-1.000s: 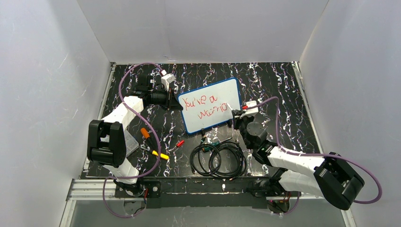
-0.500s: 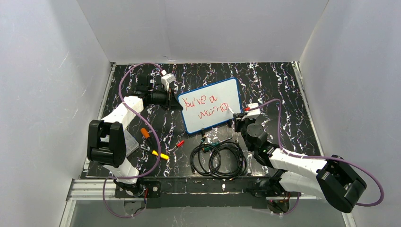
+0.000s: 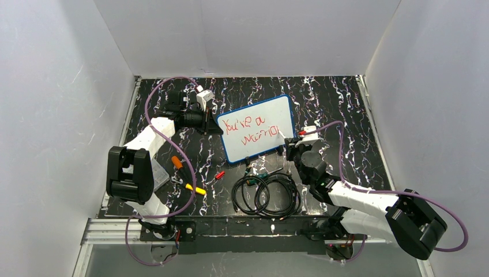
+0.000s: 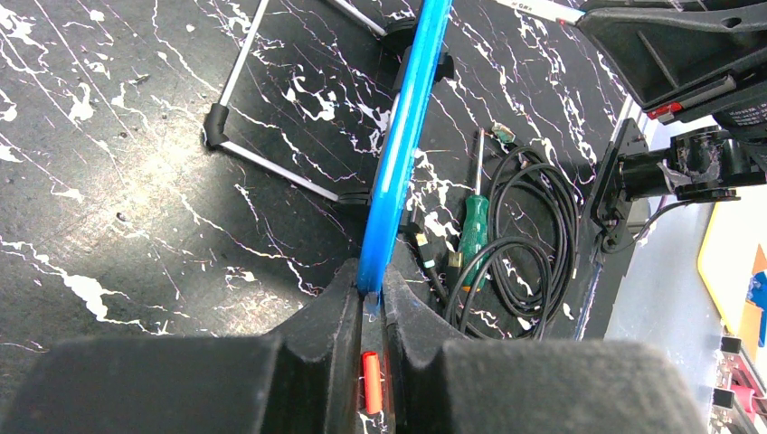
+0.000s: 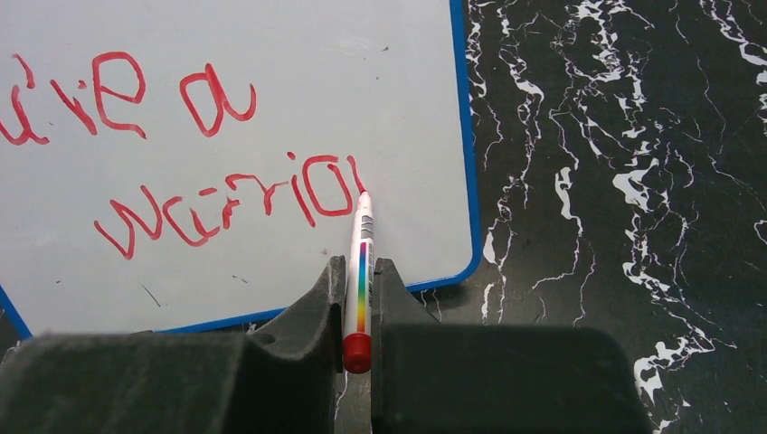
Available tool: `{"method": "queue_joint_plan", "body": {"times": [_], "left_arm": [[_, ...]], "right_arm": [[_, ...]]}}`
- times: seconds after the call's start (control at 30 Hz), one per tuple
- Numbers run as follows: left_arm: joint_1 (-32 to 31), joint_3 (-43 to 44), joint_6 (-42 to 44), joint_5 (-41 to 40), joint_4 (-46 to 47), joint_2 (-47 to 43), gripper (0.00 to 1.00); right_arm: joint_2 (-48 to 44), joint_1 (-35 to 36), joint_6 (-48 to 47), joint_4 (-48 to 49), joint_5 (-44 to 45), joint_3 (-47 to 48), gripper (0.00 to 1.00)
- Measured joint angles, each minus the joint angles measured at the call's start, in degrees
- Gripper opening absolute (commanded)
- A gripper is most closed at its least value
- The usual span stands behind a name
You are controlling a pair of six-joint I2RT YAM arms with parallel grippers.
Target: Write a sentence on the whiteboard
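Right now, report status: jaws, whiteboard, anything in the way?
Left jaws shut on whiteboard edge. Right jaws shut on marker, tip at end of sentence. Coiled cables nearby, off the board.

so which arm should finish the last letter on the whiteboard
Right: the right jaws grip the marker, tip at the end of the sentence; the left jaws just clamp the whiteboard edge.

Both arms stretched forward; left hand (image 4: 369, 287) pinched closed, right hand (image 5: 360, 264) pinched closed.
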Motion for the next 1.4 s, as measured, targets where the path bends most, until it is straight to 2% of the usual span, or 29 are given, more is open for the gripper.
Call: {"method": "queue_joint_plan", "body": {"times": [0.6,0.93,1.4], "left_arm": [[0.0,0.0,0.0,0.0,0.0,0.0,0.0],[0.0,0.0,0.0,0.0,0.0,0.0,0.0],[0.0,0.0,0.0,0.0,0.0,0.0,0.0]], "right_arm": [[2.0,0.0,-2.8,3.3,4.9,1.2,0.01],[-7.6,0.0,-2.6,-1.0,4.2,0.7,0.01],[-6.1,0.0,1.7,-5.7,-1.3,-2.0,0.01]]}}
